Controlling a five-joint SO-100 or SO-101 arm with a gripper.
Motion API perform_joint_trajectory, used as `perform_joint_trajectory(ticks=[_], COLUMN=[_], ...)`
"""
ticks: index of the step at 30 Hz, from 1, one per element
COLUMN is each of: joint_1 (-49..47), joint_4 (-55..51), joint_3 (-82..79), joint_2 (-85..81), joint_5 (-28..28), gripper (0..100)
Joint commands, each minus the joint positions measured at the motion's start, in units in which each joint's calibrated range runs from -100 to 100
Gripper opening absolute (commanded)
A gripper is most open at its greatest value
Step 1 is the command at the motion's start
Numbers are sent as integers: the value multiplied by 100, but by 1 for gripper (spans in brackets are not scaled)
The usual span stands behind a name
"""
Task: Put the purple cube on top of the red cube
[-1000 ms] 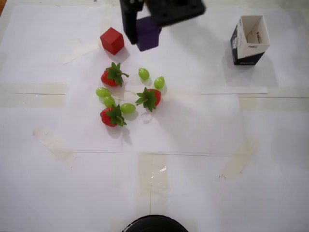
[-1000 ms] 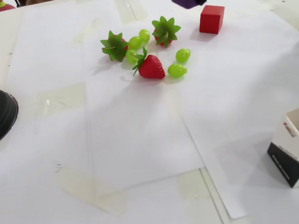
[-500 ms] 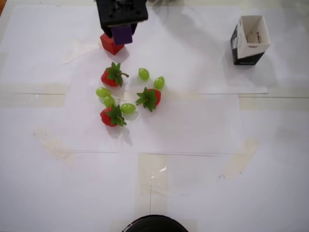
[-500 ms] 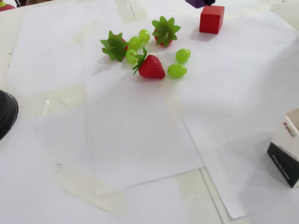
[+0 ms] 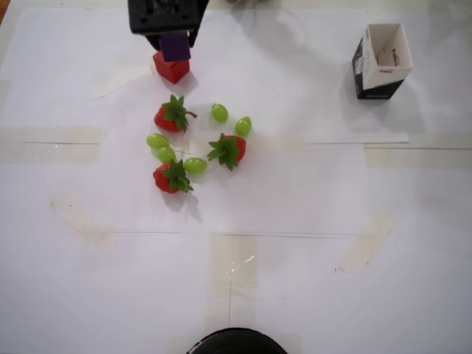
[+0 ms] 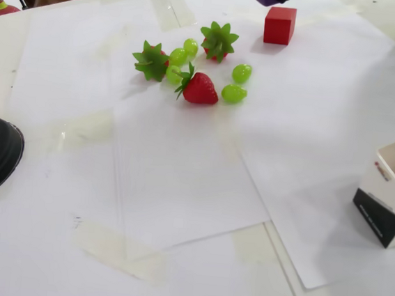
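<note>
Hovering top-center, gripper clamped on the purple cube over the red cube; looked light, rigid, easily pinched by flat sides.

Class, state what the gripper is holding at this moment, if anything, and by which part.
The gripper holds the purple cube by its upper part, lifted clear above the red cube; the fingers' exact contact points are hidden.
</note>
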State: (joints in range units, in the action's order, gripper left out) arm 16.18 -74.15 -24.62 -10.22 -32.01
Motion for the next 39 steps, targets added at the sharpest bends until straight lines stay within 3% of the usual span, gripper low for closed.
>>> perform_joint_trajectory(ticks=[1, 39], joint_1=[132, 507], joint_4=[-77, 618], joint_3=[-48, -720], joint_2=[-457, 197], joint_5=[-54, 132], gripper=[4, 4])
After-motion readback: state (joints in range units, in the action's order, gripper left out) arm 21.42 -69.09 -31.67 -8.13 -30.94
